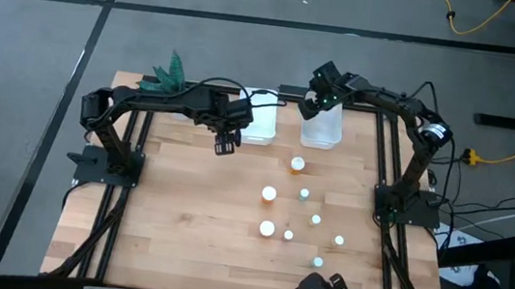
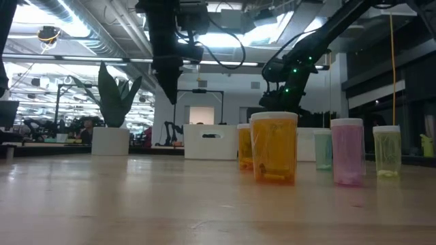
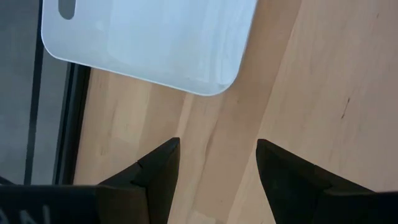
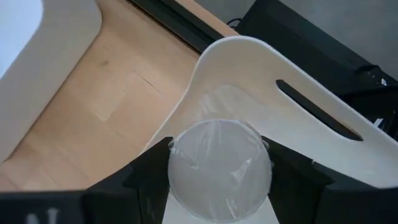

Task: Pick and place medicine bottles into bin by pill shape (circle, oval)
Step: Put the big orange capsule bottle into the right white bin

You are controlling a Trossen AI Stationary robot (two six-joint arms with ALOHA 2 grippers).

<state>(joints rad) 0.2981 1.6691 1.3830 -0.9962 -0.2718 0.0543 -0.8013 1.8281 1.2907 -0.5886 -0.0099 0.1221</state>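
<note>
From above, the right gripper (image 1: pixel 323 91) hangs over the right bin (image 1: pixel 322 128), which sits beside the left bin (image 1: pixel 258 125) at the table's (image 1: pixel 181 214) far edge; the left gripper (image 1: pixel 227 143) waits just in front of the left bin, and the loose bottles (image 1: pixel 298 165) are scattered in front of the right bin toward the near edge. At table height, an orange bottle (image 2: pixel 274 147) stands nearest, with paler ones beside it and a plant (image 2: pixel 114 95) off by the left bin. The left wrist view shows its fingers (image 3: pixel 155 180) spread wide over bare wood, holding nothing. The right wrist view shows the jaws clamped on a white-capped bottle (image 4: pixel 220 168) right above the right bin's rim. The risk: release it off-centre and it clips that rim and bounces onto the table, and I can't read the pill shape, so the wrong bin is possible.
</note>
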